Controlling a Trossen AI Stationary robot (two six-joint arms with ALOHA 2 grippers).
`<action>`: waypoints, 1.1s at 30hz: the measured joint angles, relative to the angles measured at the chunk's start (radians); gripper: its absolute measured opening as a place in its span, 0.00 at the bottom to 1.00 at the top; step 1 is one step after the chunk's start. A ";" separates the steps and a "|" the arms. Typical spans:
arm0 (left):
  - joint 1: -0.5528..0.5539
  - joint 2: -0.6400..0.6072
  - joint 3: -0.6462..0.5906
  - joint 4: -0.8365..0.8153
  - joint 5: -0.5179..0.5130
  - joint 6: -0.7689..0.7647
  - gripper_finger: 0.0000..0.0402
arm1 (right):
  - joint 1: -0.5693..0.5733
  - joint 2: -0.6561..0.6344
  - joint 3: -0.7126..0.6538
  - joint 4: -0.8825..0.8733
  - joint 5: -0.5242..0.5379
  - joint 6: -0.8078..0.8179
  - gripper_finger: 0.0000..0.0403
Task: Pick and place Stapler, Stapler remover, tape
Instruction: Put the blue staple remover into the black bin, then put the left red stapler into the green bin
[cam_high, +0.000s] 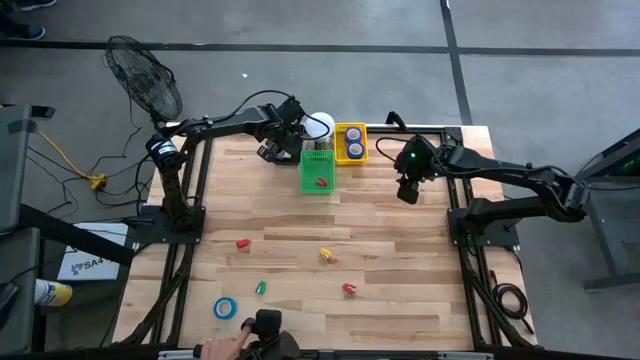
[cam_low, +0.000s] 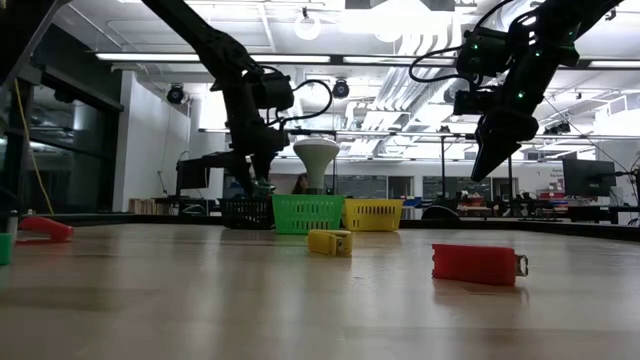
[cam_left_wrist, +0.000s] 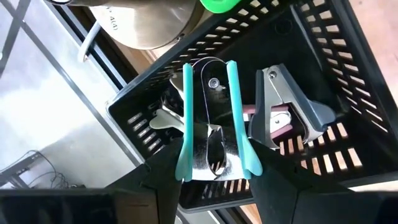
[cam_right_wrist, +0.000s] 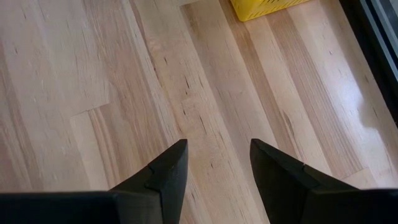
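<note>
From above, my left claw (cam_high: 272, 150) covers the black basket (cam_left_wrist: 323, 56) beneath it. The small pieces scattered on the surface (cam_high: 400, 300) are too tiny to name. At six o'clock a person's hand (cam_high: 222, 349) is cut by the edge. My right wrist shows only a corner of the yellow basket (cam_right_wrist: 264, 7).

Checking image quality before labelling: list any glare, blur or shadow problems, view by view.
Low view: bright ceiling lights wash out the background, both arms read as dark silhouettes, and the near red stapler looks soft. Right wrist view: glare streaks across the wooden table. Left wrist view: the black basket is dim inside, though the metal parts shine. High view: evenly lit, small items tiny.
</note>
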 joint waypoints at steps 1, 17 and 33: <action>0.000 0.000 0.000 0.000 0.000 0.003 0.40 | 0.000 0.000 0.000 0.000 0.000 0.000 0.41; 0.000 0.000 0.000 0.022 -0.046 0.025 0.61 | 0.000 0.000 0.000 0.000 -0.006 0.004 0.41; -0.002 -0.001 0.016 -0.047 -0.054 -0.117 0.62 | 0.000 0.000 0.000 -0.016 -0.006 0.004 0.41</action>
